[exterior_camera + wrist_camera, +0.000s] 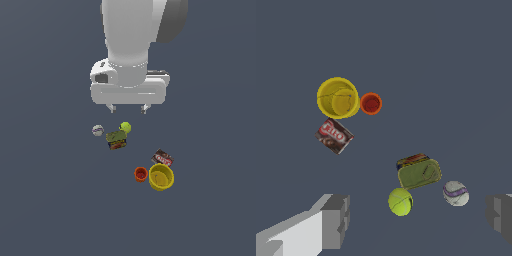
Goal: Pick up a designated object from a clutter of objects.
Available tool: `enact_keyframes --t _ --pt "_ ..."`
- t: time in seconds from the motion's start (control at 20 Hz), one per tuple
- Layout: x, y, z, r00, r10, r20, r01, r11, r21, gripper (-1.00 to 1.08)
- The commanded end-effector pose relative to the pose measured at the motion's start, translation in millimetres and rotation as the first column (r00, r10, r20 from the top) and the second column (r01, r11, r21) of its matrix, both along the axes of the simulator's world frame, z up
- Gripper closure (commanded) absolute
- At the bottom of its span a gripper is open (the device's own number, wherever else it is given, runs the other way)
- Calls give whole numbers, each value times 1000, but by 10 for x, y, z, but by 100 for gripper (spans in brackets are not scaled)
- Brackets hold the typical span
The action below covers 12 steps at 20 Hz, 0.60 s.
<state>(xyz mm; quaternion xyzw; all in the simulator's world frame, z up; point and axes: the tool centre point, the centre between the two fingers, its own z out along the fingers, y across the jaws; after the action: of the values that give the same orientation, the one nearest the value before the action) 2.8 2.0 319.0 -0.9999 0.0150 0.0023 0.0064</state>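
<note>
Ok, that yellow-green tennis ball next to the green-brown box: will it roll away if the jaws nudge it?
Probably yes: the tennis ball is a sphere lying free, so an off-centre touch would likely roll it. The green-brown box close beside it may block it on that side. Its fuzzy-looking surface should grip fairly well.

Tennis ball: on the desk, touching the flat box at its far corner, toward the exterior view's right.
Seamed ball: just beside the flat box, on the exterior view's left, apart from the tennis ball.
Labelled box: well apart from that group, nearer the camera and toward the exterior view's right.
Bowl: directly in front of the labelled box, touching or nearly touching it.
Cup: right against the bowl, on its exterior-view left side.
My claw: above the desk, hanging behind the tennis ball, touching nothing.
</note>
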Motion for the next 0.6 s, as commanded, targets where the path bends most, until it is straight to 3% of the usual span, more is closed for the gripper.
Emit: enact_keyframes --t 0.0,0.55 --pt "0 0 0 1000 0 0 0 1000 0 -92" --pt "-50 287 -94 997 69 -30 -68 998 19 -92"
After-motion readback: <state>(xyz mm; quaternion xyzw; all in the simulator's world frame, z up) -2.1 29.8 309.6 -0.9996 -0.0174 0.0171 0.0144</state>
